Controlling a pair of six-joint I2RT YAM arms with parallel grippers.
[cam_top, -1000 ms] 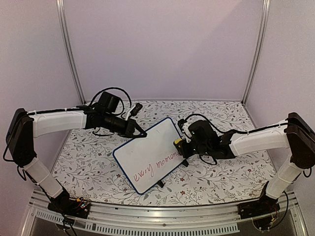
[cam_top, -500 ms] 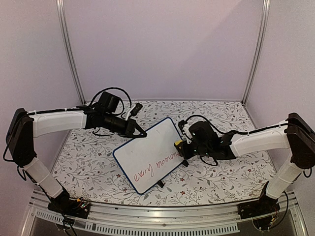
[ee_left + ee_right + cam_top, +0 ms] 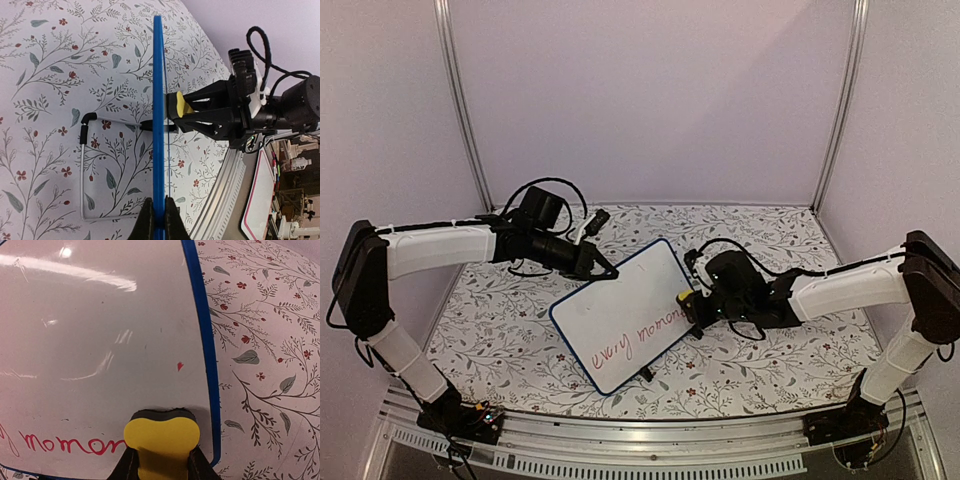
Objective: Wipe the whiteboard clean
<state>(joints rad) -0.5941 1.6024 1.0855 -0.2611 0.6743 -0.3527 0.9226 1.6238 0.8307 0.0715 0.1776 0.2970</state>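
Observation:
The whiteboard (image 3: 620, 315) has a blue frame and stands tilted on the floral table; red handwriting "every momen" runs along its lower part (image 3: 65, 442). My left gripper (image 3: 603, 270) is shut on the board's top edge, seen edge-on in the left wrist view (image 3: 158, 125). My right gripper (image 3: 688, 303) is shut on a yellow eraser (image 3: 161, 437) with a dark felt face. The eraser presses on the board's lower right area, at the end of the writing, near the frame's right edge (image 3: 206, 360). A small red speck (image 3: 179, 366) sits above the eraser.
The board's wire stand (image 3: 85, 165) with black feet rests on the floral tablecloth (image 3: 760, 360) behind the board. Purple walls and metal posts (image 3: 460, 110) enclose the table. An aluminium rail (image 3: 650, 440) runs along the near edge.
My right gripper with the eraser has moved slightly down and right along the board's right edge, now over the end of the writing. The left arm and the board have not moved.

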